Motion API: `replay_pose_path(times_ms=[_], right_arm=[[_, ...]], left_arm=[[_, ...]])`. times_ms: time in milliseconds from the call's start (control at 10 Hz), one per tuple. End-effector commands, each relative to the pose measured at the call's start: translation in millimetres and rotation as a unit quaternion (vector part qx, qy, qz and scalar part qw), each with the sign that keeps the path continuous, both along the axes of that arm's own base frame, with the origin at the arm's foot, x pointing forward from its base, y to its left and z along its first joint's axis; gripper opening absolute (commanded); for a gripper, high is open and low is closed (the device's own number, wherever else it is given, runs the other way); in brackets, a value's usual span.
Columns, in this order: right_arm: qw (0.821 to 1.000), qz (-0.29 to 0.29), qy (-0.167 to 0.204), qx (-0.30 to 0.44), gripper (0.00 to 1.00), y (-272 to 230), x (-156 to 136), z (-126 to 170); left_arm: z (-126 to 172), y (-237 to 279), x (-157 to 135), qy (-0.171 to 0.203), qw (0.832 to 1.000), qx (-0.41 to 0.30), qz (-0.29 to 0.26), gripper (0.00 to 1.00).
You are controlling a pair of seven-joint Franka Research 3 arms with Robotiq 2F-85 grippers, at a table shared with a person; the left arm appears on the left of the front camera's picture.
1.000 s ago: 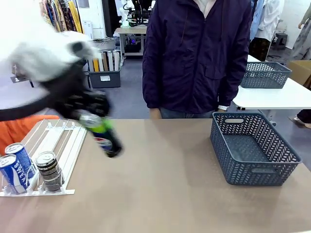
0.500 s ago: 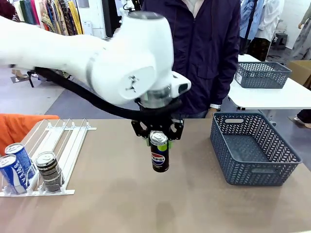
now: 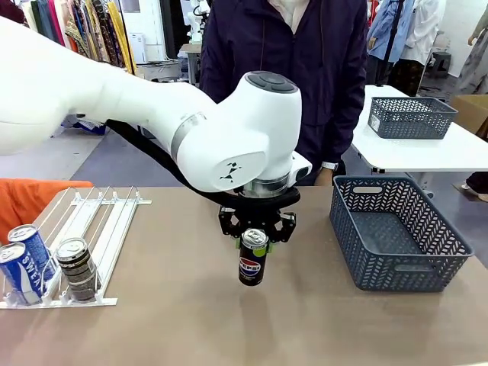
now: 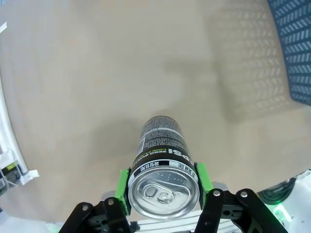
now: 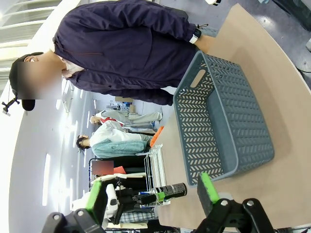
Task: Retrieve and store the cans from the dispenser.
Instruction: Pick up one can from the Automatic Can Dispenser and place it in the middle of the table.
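Observation:
My left gripper (image 3: 255, 233) hangs over the middle of the table, shut on the top of a dark Pepsi-logo can (image 3: 252, 261) held upright above the tabletop. In the left wrist view the green pads (image 4: 123, 188) clamp both sides of this can (image 4: 164, 160) just under its silver top. The white dispenser (image 3: 107, 221) lies at the front left, with two blue cans (image 3: 30, 252) and a black can (image 3: 77, 268) standing at its near end. My right gripper (image 5: 151, 188) stands open, with nothing between its fingers, looking across the table at the Pepsi can (image 5: 171, 190).
A grey perforated basket (image 3: 398, 232) sits on the table at the right, seen as well in the right wrist view as the basket (image 5: 223, 121). A person in a dark jacket (image 3: 286, 84) stands at the far side. Another basket (image 3: 409, 117) rests on a white table behind.
My left arm has carried the Pepsi can from above the dispenser rightward to the table's middle, turning it upright, and over the last half second lowered it slightly.

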State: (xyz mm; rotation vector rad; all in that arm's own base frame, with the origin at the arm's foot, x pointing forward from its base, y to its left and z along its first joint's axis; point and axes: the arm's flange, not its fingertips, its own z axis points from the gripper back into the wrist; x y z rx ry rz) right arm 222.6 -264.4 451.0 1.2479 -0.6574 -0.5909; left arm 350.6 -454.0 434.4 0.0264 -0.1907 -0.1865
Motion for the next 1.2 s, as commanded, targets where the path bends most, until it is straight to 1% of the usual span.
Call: replay_pose_path(times_ms=[0,200,400,500,600,700,800,900,1100], right_arm=[[1.0,0.006,-0.011,-0.008,1.0,-1.7,-0.6,0.8],[1.0,0.006,-0.011,-0.008,1.0,-1.7,-0.6,0.8],[1.0,0.006,-0.011,-0.008,1.0,-1.7,-0.6,0.8],[1.0,0.006,-0.011,-0.008,1.0,-1.7,-0.6,0.8],[1.0,0.006,-0.011,-0.008,1.0,-1.7,-0.6,0.8],[1.0,0.006,-0.011,-0.008,1.0,-1.7,-0.6,0.8],[1.0,0.006,-0.011,-0.008,1.0,-1.7,-0.6,0.8],[1.0,0.006,-0.011,-0.008,1.0,-1.7,-0.6,0.8],[1.0,0.006,-0.011,-0.008,1.0,-1.7,-0.6,0.8]], left_arm=[[-3.8,-1.0,6.2,-0.011,1.0,-0.008,0.008,0.0],[-15.2,1.7,7.3,-0.005,1.0,-0.012,0.003,0.0],[-16.1,3.4,11.2,-0.004,1.0,-0.013,0.004,0.0],[-16.0,4.2,11.1,-0.001,1.0,-0.012,0.002,0.59],[-15.9,5.4,12.0,-0.001,1.0,-0.012,0.003,1.0],[-12.8,8.2,12.3,0.0,1.0,-0.016,0.005,1.0],[0.3,15.0,11.6,-0.005,1.0,-0.026,0.008,1.0],[31.5,30.9,9.1,-0.012,0.999,-0.041,0.009,1.0],[103.6,81.6,-3.5,-0.028,0.993,-0.116,0.008,1.0]])
